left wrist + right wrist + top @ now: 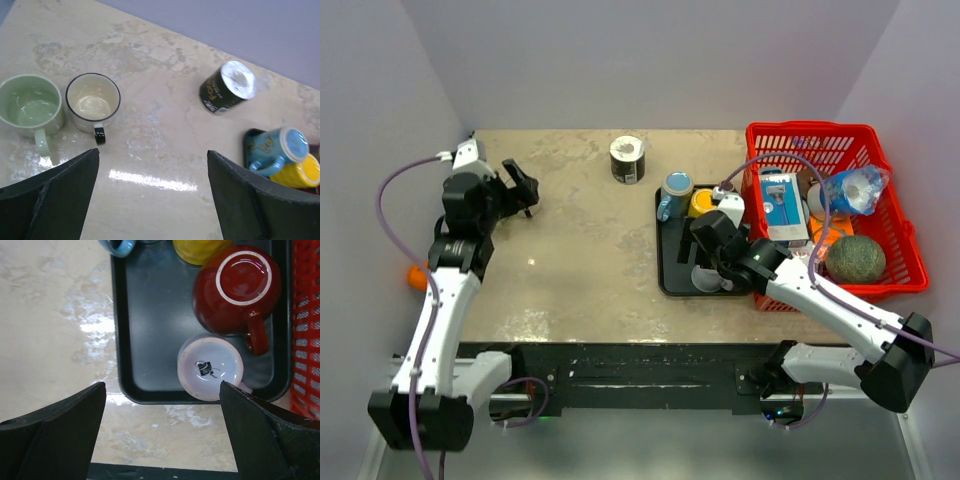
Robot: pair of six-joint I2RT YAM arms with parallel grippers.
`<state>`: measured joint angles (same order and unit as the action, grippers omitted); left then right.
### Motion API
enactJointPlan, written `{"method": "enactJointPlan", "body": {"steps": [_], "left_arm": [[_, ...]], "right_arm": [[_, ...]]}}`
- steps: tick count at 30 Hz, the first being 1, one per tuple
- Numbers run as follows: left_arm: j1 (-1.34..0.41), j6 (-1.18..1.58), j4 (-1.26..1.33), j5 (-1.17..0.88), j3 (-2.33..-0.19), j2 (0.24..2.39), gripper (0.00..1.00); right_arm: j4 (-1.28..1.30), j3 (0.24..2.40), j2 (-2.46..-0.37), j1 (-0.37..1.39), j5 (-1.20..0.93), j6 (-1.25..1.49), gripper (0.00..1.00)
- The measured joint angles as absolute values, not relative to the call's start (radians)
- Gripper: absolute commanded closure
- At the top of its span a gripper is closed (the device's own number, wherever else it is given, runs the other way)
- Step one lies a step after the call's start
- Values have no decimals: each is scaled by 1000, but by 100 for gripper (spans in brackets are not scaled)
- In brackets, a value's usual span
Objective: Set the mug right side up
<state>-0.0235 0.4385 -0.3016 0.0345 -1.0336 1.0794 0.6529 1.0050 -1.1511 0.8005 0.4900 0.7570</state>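
Pink mug (210, 367) sits base-up on the tray (145, 340), below the right jaws and off-centre between them. A red mug (235, 290) sits inverted just beyond it. Both pairs of jaws are spread and empty. Ahead of the left jaws, a green mug (30, 107) and a cream mug (93, 102) already stand upright. The step in hand looks like the approach to the pink mug. Next, the right jaws must centre on it and descend.

Glossy glazed red mug (212, 310), smooth satin black tray (150, 330), polished stone-look table (45, 325), red plastic lattice basket (305, 315)
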Motion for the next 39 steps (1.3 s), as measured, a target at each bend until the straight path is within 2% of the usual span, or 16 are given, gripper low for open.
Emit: {"method": "enactJointPlan", "body": {"steps": [4,14,24,31,39], "left_arm": [[-22,452,-294,-54,-913,875,7],[-22,479,-292,-252,-645,633,6],[-22,479,-293,-303,-530,641,7],[-22,477,-292,-304,-526,651,7],[-22,476,-292,-304,-526,651,7]], "right_arm": [[665,973,-1171,801,512,713,1],[690,879,-1178,801,529,703,1],[670,859,-1223,789,505,640,1],[650,852,-1342,731,479,600,1],[593,850,-1360,707,418,556,1]]}}
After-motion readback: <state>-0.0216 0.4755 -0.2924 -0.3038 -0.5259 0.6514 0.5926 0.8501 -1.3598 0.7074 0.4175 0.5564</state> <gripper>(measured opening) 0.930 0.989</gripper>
